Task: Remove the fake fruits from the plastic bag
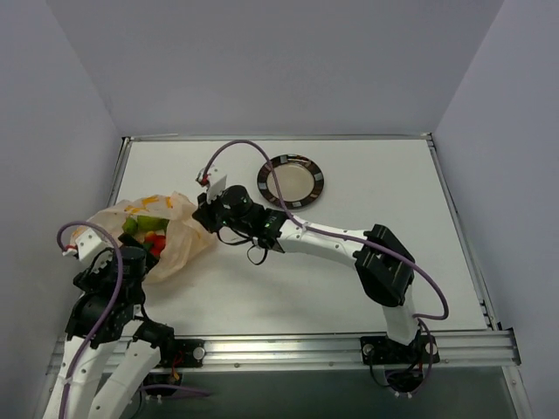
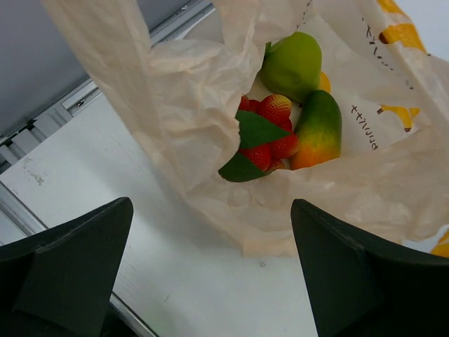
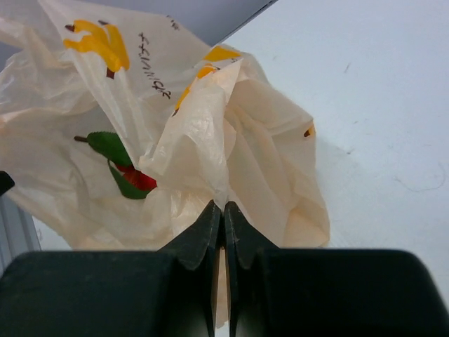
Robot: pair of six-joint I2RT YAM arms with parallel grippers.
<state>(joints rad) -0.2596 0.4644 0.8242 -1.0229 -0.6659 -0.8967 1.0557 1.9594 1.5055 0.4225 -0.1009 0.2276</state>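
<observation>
One plastic bag; one plate; at least three fake fruits.

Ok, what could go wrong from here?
The right gripper pinches only a thin fold of the bag; it may slip when pulled.
Film drapes over the berries, so the open left gripper might catch film too.
The bag lies near the table's left edge; the mango could roll off.

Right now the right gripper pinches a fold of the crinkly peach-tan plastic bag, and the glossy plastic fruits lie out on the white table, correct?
No: the left wrist view shows the glossy plastic fruits inside the bag. The right gripper does pinch a fold of it.
</observation>
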